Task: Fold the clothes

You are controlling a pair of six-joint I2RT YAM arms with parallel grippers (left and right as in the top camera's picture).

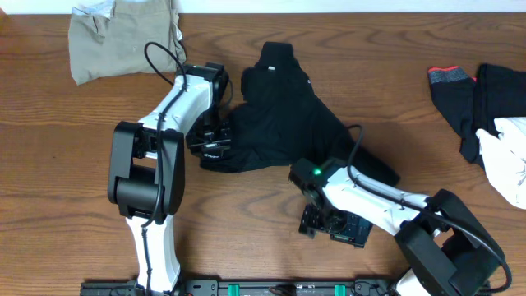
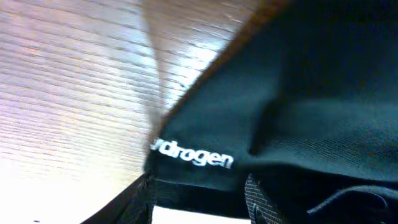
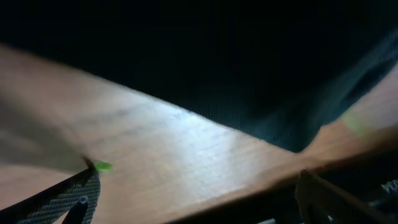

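Overhead view. The black garment (image 1: pixel 279 115) lies crumpled at the centre of the wooden table (image 1: pixel 49 164). The left gripper (image 1: pixel 212 141), at the garment's 8 o'clock edge, is part open over a fold bearing white print (image 2: pixel 194 155). The right gripper (image 1: pixel 315 224), at the garment's 5 o'clock, is spread wide over bare wood, its fingers (image 3: pixel 81 196) clear of the cloth. A khaki garment (image 1: pixel 115 41) lies at 10 o'clock. A white garment (image 1: pixel 509 156) and a black garment with red-orange trim (image 1: pixel 460 86) lie at 3 o'clock.

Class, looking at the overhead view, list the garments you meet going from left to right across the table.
khaki garment → plain black garment → black garment with red-orange trim → white garment
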